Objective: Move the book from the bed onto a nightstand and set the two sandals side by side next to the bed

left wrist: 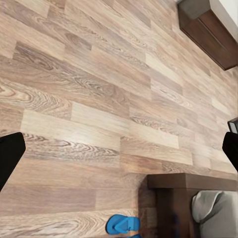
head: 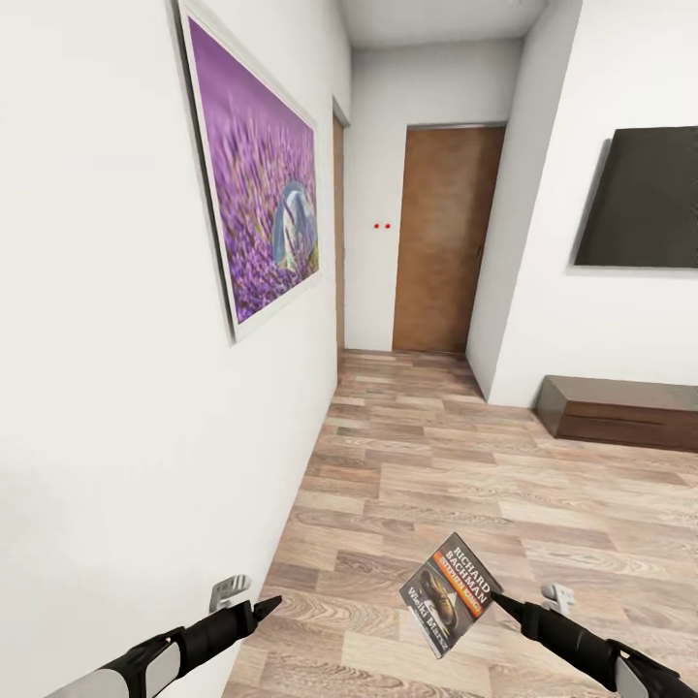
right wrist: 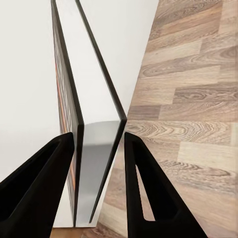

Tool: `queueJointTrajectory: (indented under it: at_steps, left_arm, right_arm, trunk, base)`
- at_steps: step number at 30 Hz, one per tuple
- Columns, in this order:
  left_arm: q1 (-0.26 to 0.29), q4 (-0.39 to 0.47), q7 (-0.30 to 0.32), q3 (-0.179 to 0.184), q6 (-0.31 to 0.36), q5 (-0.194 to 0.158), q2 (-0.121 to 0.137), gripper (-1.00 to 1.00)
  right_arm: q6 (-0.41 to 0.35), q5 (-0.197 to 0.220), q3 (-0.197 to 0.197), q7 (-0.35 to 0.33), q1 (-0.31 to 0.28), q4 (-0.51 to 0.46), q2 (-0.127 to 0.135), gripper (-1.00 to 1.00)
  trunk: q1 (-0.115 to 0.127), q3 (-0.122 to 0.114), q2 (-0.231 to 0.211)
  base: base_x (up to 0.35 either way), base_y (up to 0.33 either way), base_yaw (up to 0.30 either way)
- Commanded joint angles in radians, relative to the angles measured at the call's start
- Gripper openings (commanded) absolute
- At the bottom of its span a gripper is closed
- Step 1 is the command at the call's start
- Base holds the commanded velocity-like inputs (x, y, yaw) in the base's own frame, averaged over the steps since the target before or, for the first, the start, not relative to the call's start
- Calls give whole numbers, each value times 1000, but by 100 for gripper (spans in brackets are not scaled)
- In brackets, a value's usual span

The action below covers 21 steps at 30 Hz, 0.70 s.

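The book (head: 449, 593) hangs clamped in the right gripper (head: 496, 597), cover tilted toward the head camera, held above the wood floor (head: 456, 465); in the right wrist view its page-edge corner sits between the two black fingers (right wrist: 44, 183), both pressed against its covers, pages closed in a solid block. The left gripper (head: 264, 607) carries nothing; in its wrist view the fingertips (left wrist: 9, 153) stand wide apart at the frame edges. Past them lie a blue sandal (left wrist: 122, 224) on the floor and, just beside it, a corner of the bed (left wrist: 183, 191) frame with pale bedding.

The step in hand looks like carrying the book to a nightstand; none is in sight here, only a white wall (head: 116, 407) close beside the left gripper and a door (head: 441, 242) ahead. To do it well: keep the grip firm, as the hold is near one edge and the book could swing; turn the base slowly, clear of the wall; lower the book flat before releasing.
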<state>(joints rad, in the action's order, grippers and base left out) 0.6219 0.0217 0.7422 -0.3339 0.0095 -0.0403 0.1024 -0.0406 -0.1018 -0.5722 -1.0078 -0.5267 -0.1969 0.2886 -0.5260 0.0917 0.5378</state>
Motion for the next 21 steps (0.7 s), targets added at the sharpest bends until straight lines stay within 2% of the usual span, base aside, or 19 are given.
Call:
queueJointTrajectory:
  at_steps: [1,9,21]
  left_arm:
    - [1,-1,3,1,1,-4,0,100]
    - [1,-1,3,0,1,-4,0,100]
    - [1,-1,3,1,0,-4,0,100]
  right_arm:
    - [-4,-10,-9,-5,-1,-1,0,-100]
    - [-5,-10,-9,-7,-1,-1,0,-100]
    - [-5,-10,-9,-6,-1,-1,0,-100]
  trunk:
    - [0,2,2]
    - [0,2,2]
    - [0,2,2]
  base:
    - [0,0,-23]
    - [14,0,-5]
    - [297,0,0]
